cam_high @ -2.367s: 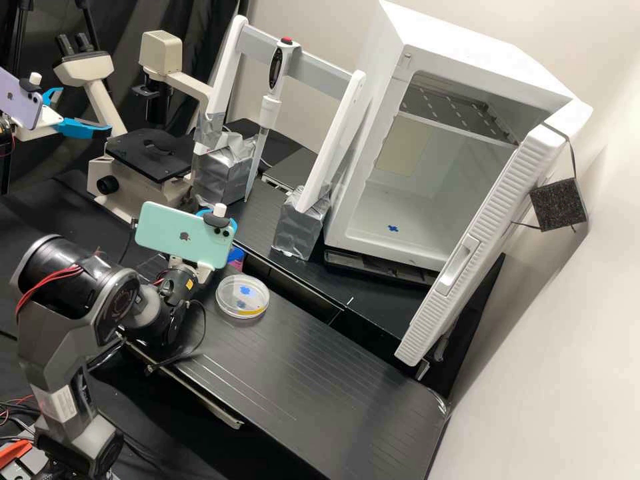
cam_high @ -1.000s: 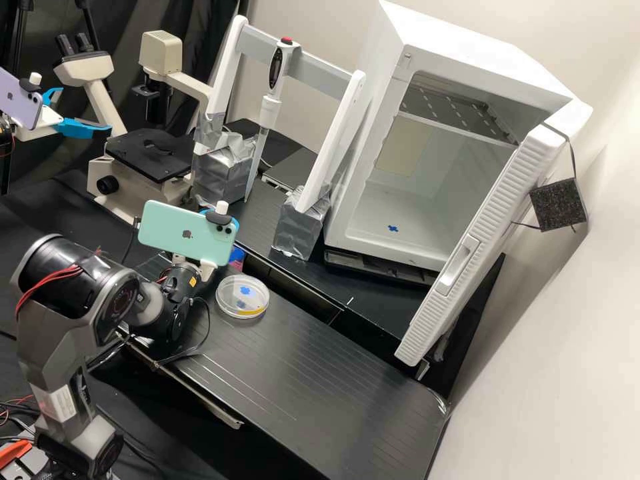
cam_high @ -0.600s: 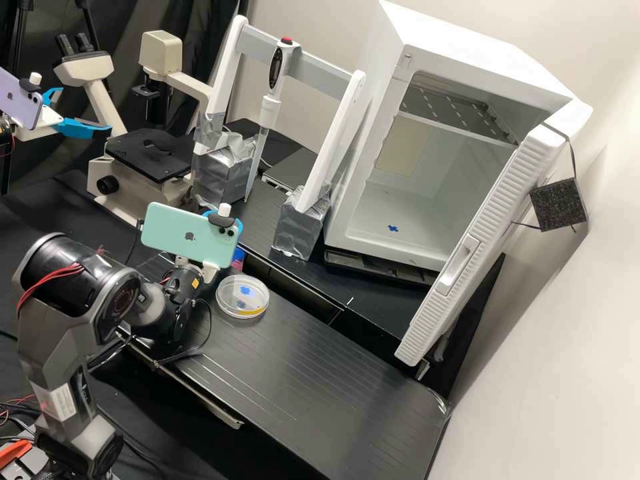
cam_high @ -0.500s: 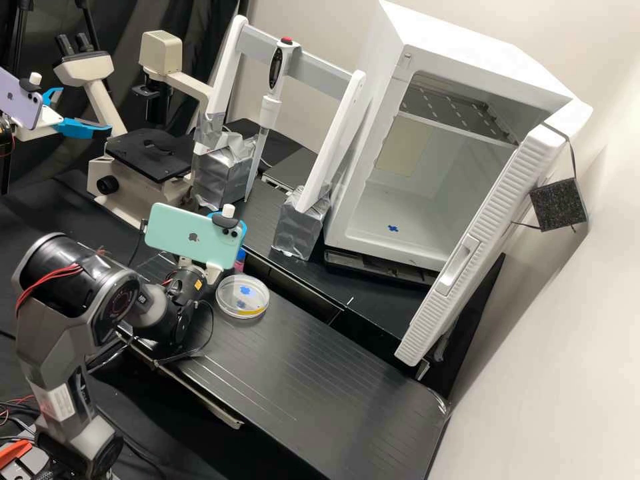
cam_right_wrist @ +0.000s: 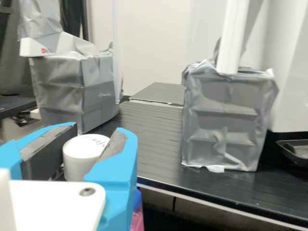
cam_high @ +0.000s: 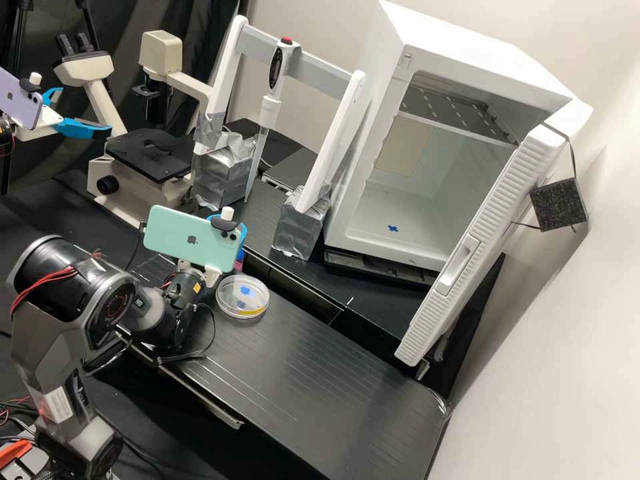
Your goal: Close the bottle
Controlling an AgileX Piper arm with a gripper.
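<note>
My gripper (cam_high: 243, 233) is mostly behind its green phone in the high view, left of the dish and low over the bench. In the wrist view, the gripper (cam_right_wrist: 98, 133) has its two blue fingers shut on a round white cap (cam_right_wrist: 86, 150), with marks on its flat top and a dark pad at either side. Whatever lies under that cap is hidden. Beyond the right-hand finger in the wrist view stands a pink bottle (cam_right_wrist: 137, 219) with a blue top, largely covered by the finger. The high view has the pink bottle (cam_high: 238, 265) half behind the phone's right edge.
A clear round dish (cam_high: 242, 296) with blue and yellow marks lies beside the arm. Behind stand a pipette rack (cam_high: 300, 230) with taped feet, a microscope (cam_high: 150, 157) and a white incubator (cam_high: 433, 220) with its door open. A raised bench edge (cam_right_wrist: 216, 203) runs beyond the fingers.
Since 2.4 seconds ago my gripper and phone have shifted right and slightly down in the high view. Over the last half second they moved only a little, left and down. Bottle and dish have not moved.
</note>
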